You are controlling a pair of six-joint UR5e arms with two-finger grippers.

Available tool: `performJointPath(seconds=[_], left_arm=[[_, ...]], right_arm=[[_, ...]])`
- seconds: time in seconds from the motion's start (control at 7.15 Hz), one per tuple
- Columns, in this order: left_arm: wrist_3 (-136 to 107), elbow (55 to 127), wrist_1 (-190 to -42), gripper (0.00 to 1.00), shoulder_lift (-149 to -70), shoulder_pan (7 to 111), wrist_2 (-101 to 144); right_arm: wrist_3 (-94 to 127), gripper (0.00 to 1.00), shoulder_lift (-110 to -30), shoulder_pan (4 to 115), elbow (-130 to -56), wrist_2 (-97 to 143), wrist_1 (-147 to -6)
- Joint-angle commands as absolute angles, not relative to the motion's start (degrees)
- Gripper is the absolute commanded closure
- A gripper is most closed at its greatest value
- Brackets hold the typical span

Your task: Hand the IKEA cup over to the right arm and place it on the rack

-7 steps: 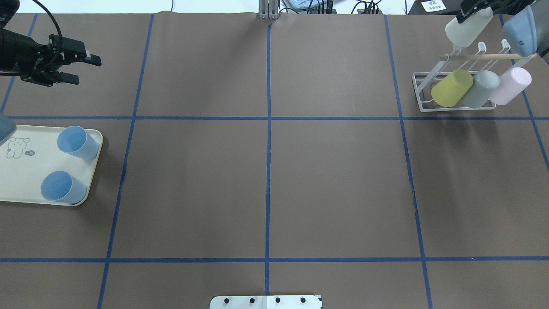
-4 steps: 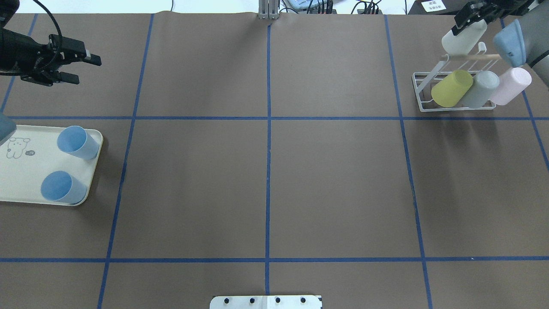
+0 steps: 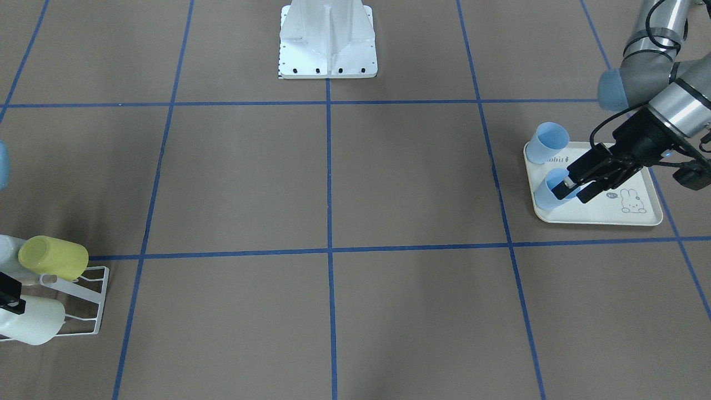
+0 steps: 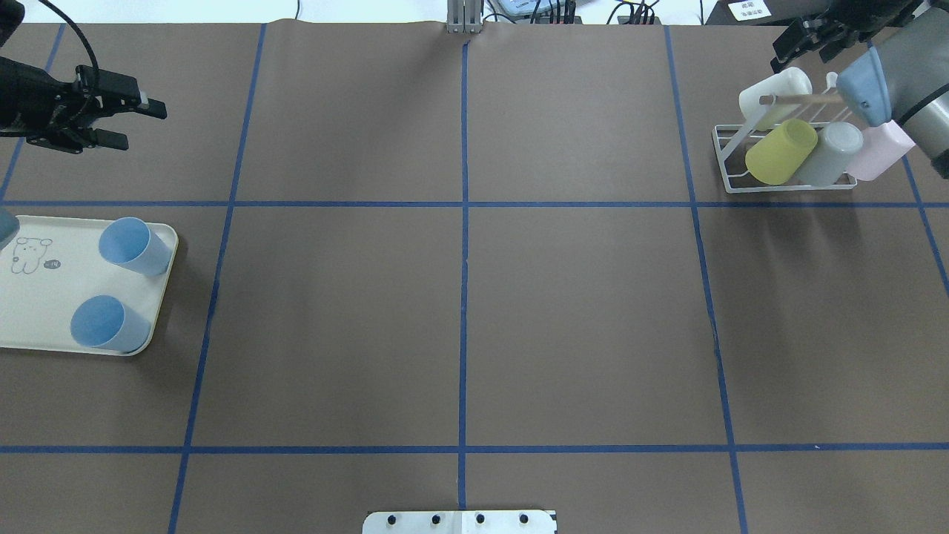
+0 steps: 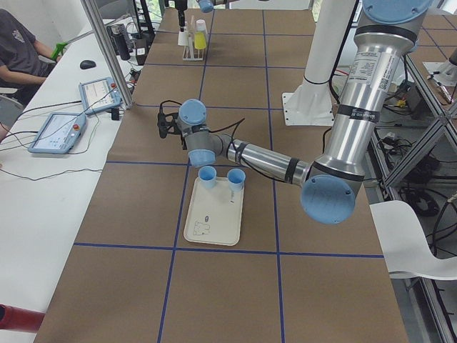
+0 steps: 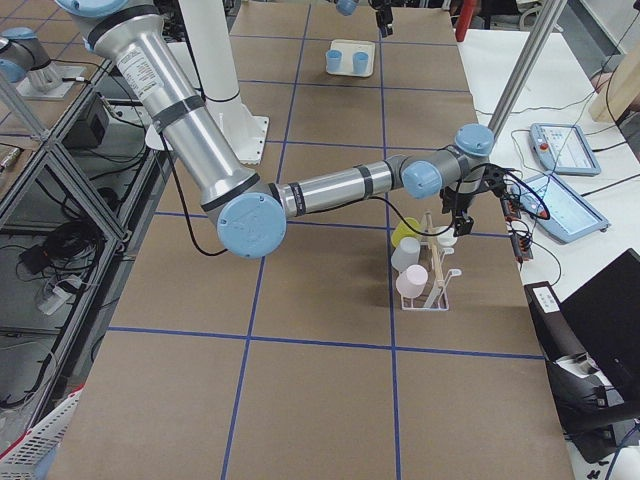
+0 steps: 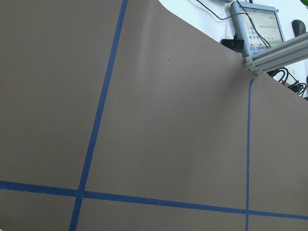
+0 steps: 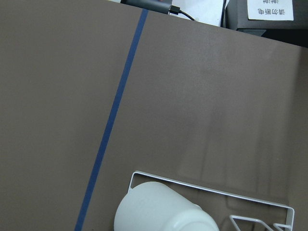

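A white IKEA cup point(image 4: 775, 93) lies on its side at the far end of the white wire rack point(image 4: 730, 159), under the wooden dowel point(image 4: 804, 97). It fills the bottom edge of the right wrist view point(image 8: 159, 209). My right gripper point(image 4: 804, 37) hovers just beyond the cup, open and apart from it. Far off on the left, my left gripper point(image 4: 144, 127) is open and holds nothing. It hangs above bare table, past the cream tray point(image 4: 44, 311).
A yellow cup point(image 4: 782, 152), a grey cup point(image 4: 830, 153) and a pink cup point(image 4: 882, 148) lie side by side on the rack. Two blue cups point(image 4: 133, 245) point(image 4: 107, 322) stand on the tray. The robot's base plate point(image 4: 460, 521) is at the near edge.
My right gripper brought the white cup down onto the rack and let it go. The left gripper shifted slightly left.
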State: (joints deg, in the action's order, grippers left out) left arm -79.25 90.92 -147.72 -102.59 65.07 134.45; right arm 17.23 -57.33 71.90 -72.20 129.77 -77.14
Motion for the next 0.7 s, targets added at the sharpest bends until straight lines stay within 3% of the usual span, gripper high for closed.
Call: performJointPath(seconds=[0.0, 0.56], left_arm=[[-73.8, 91.0, -147.7, 0.0, -99.0, 65.2, 134.4], [-71.0, 92.7, -147.2, 0.0, -86.3, 61.3, 134.1]], right_arm=[[17.5, 0.02, -57.0, 71.9, -72.5, 130.1, -77.2], [17.8, 0.02, -56.4, 72.1, -73.6, 131.8, -77.2]])
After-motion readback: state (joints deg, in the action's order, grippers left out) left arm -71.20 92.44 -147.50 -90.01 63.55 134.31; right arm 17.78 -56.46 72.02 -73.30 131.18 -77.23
